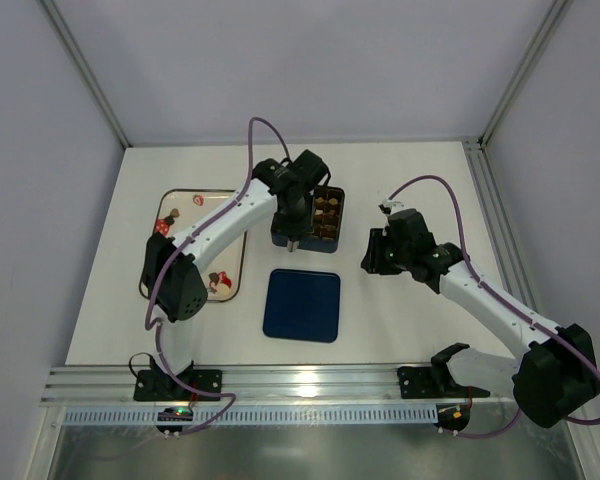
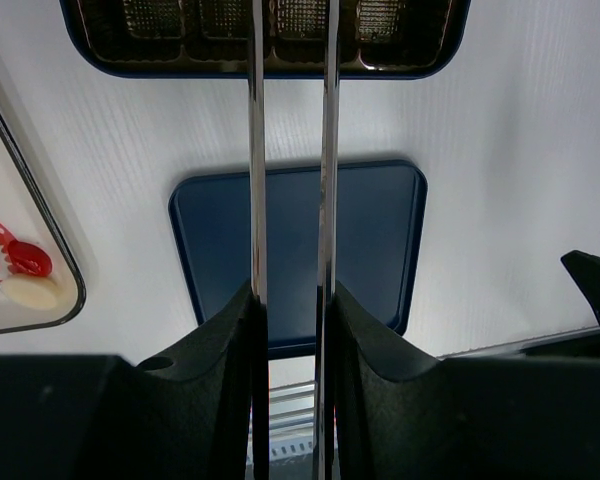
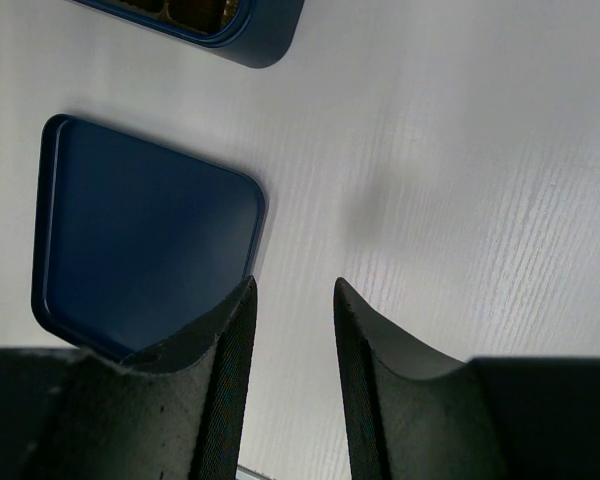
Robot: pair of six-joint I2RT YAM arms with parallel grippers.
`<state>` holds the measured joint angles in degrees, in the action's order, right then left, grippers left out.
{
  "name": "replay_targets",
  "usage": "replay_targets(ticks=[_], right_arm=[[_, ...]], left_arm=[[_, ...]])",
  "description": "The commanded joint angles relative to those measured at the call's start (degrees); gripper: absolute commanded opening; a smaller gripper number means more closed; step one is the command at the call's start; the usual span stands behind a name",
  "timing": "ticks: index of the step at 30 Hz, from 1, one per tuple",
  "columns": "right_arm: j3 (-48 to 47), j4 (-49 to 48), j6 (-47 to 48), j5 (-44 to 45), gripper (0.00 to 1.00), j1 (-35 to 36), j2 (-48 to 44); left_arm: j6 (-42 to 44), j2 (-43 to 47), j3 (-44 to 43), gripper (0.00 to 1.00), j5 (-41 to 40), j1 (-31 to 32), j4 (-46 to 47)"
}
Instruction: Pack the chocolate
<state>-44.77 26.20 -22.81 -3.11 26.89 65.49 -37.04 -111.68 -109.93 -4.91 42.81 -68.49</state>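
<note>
The dark-blue box [image 1: 280, 238] with a brown grid insert holds several brown chocolate pieces [image 1: 327, 212]. My left gripper [image 1: 293, 240] hangs over the box's near left part. In the left wrist view its two long metal blades [image 2: 255, 150] stand a narrow gap apart. Their tips run out of the top edge over the box [image 2: 420, 55], so I cannot see whether they hold a piece. A tan oval piece [image 2: 30, 292] lies on the tray next to a red strawberry picture. My right gripper [image 1: 372, 252] [image 3: 292, 285] is open and empty, low over bare table right of the box.
The flat blue lid [image 1: 302, 305] lies in front of the box; it shows in both wrist views [image 2: 370, 240] [image 3: 140, 240]. The black-rimmed tray [image 1: 242, 270] with strawberry pictures sits at the left. A metal rail [image 1: 310, 385] runs along the near edge.
</note>
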Motion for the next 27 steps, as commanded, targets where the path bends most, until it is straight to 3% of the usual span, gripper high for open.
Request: replay_targets(ticks=[1, 22, 27], right_arm=[[-0.40, -0.44, -0.22, 0.65, 0.39, 0.18, -1.33], [0.04, -0.88, -0.31, 0.48, 0.39, 0.18, -1.51], [0.04, -0.88, -0.04, 0.65, 0.39, 0.18, -1.60]], left_arm=[[0.12, 0.58, -1.69, 0.28, 0.16, 0.61, 1.08], [-0.05, 2.60, 0.95, 0.40, -0.10, 1.31, 1.43], [-1.02, 6.46, 2.87, 0.39, -4.13, 1.23, 0.81]])
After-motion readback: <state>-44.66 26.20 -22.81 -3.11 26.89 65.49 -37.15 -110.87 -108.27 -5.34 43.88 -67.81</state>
